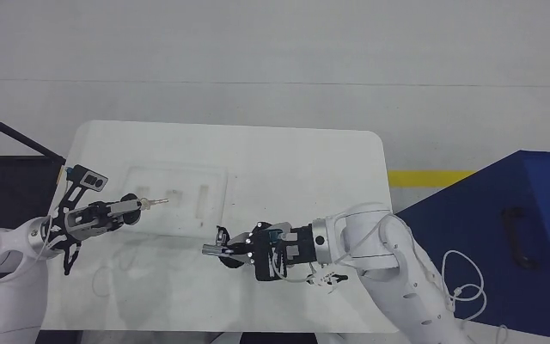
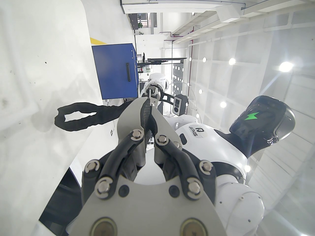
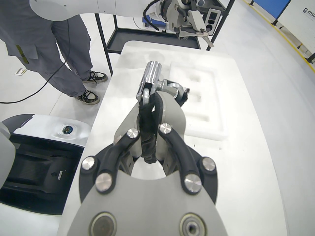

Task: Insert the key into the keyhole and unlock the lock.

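Observation:
My left gripper [image 1: 136, 208] hovers over the table's left side, shut on a small silver key [image 1: 155, 204] whose blade points toward the other arm. From the left wrist the key [image 2: 149, 98] shows edge-on between the fingertips of that gripper [image 2: 147, 105]. Near the table's front middle, my right gripper [image 1: 230, 251] is shut on the black cable of a chrome lock [image 1: 211, 249]. The lock body [image 3: 151, 78] sticks out past the right gripper [image 3: 149, 104], end toward the left gripper [image 3: 200, 31] and the key [image 3: 207, 39]. Key and lock are well apart. The cable loop [image 2: 73, 119] hangs free.
A white foam tray [image 1: 176, 202] with shallow recesses lies on the white table [image 1: 326, 163] under and between the arms. A blue cabinet [image 1: 485, 232] stands off the table's right end. A black wire cart [image 3: 137, 37] stands off the left end.

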Motion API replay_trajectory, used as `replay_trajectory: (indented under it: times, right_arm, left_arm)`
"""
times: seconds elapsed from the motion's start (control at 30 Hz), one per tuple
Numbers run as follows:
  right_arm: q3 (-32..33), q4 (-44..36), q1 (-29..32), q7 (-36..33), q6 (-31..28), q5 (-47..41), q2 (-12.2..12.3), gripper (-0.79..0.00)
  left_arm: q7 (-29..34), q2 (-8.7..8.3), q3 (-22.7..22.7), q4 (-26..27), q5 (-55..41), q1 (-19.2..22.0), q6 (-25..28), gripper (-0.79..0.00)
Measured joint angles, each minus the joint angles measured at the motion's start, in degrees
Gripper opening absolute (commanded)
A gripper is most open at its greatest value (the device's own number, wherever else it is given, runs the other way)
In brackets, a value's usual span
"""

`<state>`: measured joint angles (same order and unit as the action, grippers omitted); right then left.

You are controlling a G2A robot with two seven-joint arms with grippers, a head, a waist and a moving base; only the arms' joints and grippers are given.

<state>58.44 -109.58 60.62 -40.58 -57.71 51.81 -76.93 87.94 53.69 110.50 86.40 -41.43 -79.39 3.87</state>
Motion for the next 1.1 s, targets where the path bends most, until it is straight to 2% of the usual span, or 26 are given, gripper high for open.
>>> replay_trajectory:
  times: [0.07, 0.13, 0.27, 0.47, 0.53, 0.8, 0.87, 0.93, 1.1]
  right_arm:
    - [-0.3, 2.1, 1.3, 2.7, 1.4, -3.1, 0.1, -0.785]
    - [-0.3, 5.1, 1.8, 5.4, 1.8, -8.8, 0.2, -0.785]
    - [-1.3, 9.9, 0.8, 4.6, 1.2, -23.2, 0.9, -0.785]
    - [-2.9, 13.1, -1.9, -1.6, 2.7, -45.9, 2.2, -0.785]
    - [-2.9, 13.1, -1.9, -1.6, 2.8, -47.8, 2.2, -0.785]
    - [-2.9, 13.1, -1.8, -1.6, 2.9, -45.0, 2.2, -0.785]
    - [-3.1, 14.2, -1.8, -2.6, 5.9, -43.1, 2.3, -0.785]
    - [-3.9, 15.7, -1.9, -3.8, 11.4, -43.5, 2.4, -0.785]
    - [-4.5, 19.9, -3.7, -10.1, 18.5, -55.7, 2.8, -0.785]
  left_arm:
    - [-0.5, 0.02, -0.1, 0.8, 0.4, -0.3, 0.7, -0.785]
    - [-0.2, 0.03, 0.0, 2.8, 0.8, -1.3, 4.1, -0.785]
    - [0.1, -0.5, 0.0, 5.9, -1.0, -3.9, 9.6, -0.785]
    - [0.1, -2.01, -0.5, 7.2, -4.8, -5.9, 7.6, -0.785]
    - [0.1, -1.99, -0.5, 7.1, -4.6, -5.9, 7.9, -0.785]
    - [0.1, -1.98, -0.5, 7.2, -4.5, -5.9, 7.9, -0.785]
    - [-0.8, -1.88, -0.6, 7.8, -4.9, -6.1, 8.2, -0.785]
    - [-2.7, -1.74, -0.6, 9.1, -5.9, -6.9, 8.2, -0.785]
    - [-0.3, -1.7, -0.8, 9.9, -7.6, -7.8, 9.2, -0.785]
